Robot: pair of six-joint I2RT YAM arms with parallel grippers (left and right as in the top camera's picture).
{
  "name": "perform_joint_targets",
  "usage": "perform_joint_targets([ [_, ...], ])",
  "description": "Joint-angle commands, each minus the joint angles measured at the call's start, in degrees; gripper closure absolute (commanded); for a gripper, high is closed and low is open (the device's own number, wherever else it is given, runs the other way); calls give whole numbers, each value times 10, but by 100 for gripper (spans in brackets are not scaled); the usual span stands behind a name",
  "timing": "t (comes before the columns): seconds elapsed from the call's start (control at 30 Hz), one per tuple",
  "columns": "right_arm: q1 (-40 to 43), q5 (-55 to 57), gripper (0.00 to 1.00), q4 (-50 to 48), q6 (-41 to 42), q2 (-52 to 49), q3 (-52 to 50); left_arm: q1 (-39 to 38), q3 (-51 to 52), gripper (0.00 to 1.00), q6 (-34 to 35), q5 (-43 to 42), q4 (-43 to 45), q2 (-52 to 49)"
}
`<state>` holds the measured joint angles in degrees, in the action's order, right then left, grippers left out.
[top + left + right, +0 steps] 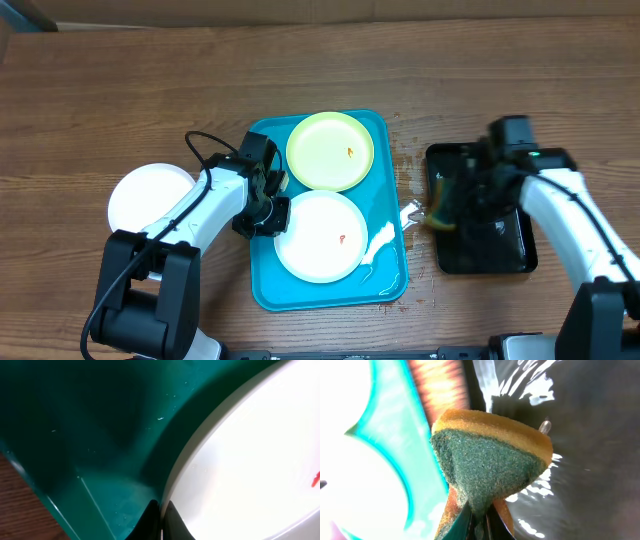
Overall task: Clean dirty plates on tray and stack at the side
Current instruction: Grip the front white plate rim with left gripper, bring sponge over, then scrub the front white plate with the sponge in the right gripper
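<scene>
The turquoise tray (262, 285) holds a pale yellow-green plate (325, 145) at the back and a white plate (320, 245) at the front, each with a small orange-red speck. A second white plate (150, 195) lies on the table to the left. My left gripper (268, 205) is shut on the front white plate's left rim; the left wrist view shows the jaws (161, 521) pinching that rim (250, 460) over the tray floor (90, 435). My right gripper (447, 205) is shut on a yellow-and-green sponge (490, 457) over the black tray's left edge.
A smaller black tray (520, 245) with water in it (590, 435) stands right of the turquoise tray. Water drops lie on the wood between them (412, 185). A white wet streak (382, 240) runs along the turquoise tray's right side.
</scene>
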<state>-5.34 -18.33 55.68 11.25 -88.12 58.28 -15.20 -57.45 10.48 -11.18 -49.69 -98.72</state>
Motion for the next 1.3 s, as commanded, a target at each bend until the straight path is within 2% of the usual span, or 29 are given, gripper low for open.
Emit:
perform_joint_targets([
  [0.0,-68,-23,96,-1,-22,21,16,-1,4,96,56,15,7,-8],
  [0.17,-165,-24,96,-37,-8,21,16,-6,4,96,62,7,6,-8],
  [0.37,-263,-23,96,-143,113,16,16,-10,4,96,63,7,9,-8],
  [0.6,-346,34,96,-240,248,-44,16,-10,4,96,63,8,9,-8],
  [0.7,-356,37,96,-248,314,-84,16,-10,4,96,63,9,9,-8],
  [1.0,-359,24,96,-262,368,-175,16,-10,4,96,63,9,17,-8],
  [1.13,-351,34,96,-220,413,-191,16,-10,4,96,63,14,18,-8],
  [1.27,-329,34,96,-169,417,-191,20,-9,4,96,63,27,17,-8],
])
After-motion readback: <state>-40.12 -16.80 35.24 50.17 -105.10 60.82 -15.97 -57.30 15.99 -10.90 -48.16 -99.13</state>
